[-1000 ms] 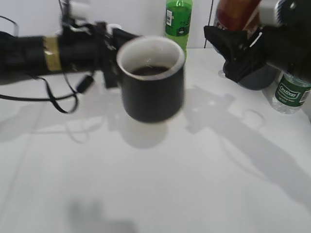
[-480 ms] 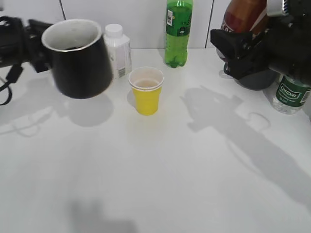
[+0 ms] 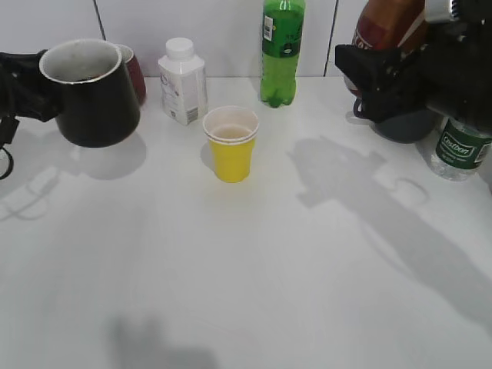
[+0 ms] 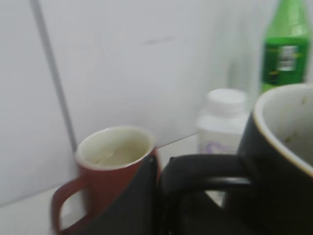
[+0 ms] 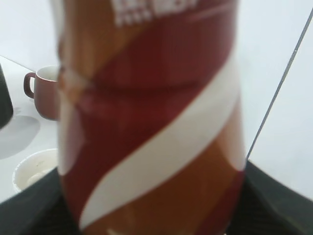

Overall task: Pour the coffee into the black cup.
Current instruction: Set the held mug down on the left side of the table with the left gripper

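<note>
The black cup (image 3: pixel 92 96) is at the back left of the table, slightly tilted, held in the air above the table. My left gripper (image 3: pixel 23 81) is shut on its handle; the left wrist view shows the jaws (image 4: pixel 161 196) round the black loop handle, with the cup wall (image 4: pixel 283 161) to the right. My right gripper (image 3: pixel 384 77) is raised at the back right and shut on the coffee bottle (image 3: pixel 384 27). The bottle's swirl label (image 5: pixel 151 112) fills the right wrist view and hides the jaws (image 5: pixel 151 215).
A maroon mug (image 3: pixel 132 73) stands right behind the black cup. A white carton-shaped bottle (image 3: pixel 183 81), a yellow paper cup (image 3: pixel 231 144) and a tall green bottle (image 3: pixel 282 50) stand mid-table. A dark grey mug (image 3: pixel 407 123) and a water bottle (image 3: pixel 461 146) are at the right edge.
My left gripper has carried the black cup from the middle, near the camera, leftward and down to the back left by the maroon mug. The right arm with the bottle has barely moved.
</note>
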`<action>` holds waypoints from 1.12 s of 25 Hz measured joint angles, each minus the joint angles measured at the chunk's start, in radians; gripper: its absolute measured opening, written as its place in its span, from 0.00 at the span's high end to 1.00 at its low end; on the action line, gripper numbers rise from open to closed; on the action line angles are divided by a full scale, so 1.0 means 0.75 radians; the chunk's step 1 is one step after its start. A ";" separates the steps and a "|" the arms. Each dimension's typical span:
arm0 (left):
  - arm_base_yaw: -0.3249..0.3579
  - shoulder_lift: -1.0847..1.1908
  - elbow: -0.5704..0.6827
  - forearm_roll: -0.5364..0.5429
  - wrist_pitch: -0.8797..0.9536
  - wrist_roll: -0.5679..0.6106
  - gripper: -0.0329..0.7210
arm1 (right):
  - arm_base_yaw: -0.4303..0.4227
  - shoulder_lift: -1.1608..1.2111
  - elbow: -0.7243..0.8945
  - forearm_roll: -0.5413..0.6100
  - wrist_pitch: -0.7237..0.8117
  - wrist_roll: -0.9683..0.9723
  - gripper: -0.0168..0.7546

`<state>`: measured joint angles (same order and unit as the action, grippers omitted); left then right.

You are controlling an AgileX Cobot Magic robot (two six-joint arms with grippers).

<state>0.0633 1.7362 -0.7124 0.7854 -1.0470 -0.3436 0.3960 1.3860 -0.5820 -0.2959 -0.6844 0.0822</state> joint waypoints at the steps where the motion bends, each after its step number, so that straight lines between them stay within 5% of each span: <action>1: 0.000 0.014 0.003 -0.052 0.000 0.027 0.91 | 0.000 0.000 0.000 0.000 0.000 0.000 0.28; 12: 0.000 0.269 0.008 -0.354 -0.100 0.167 0.91 | 0.000 0.000 0.000 0.000 0.000 0.000 0.28; 28: 0.000 0.441 -0.074 -0.389 -0.114 0.224 0.91 | 0.000 0.000 0.000 0.000 0.001 0.000 0.28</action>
<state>0.0633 2.0667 -0.7676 0.4939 -1.1328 -0.1758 0.3960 1.3860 -0.5820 -0.2959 -0.6838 0.0822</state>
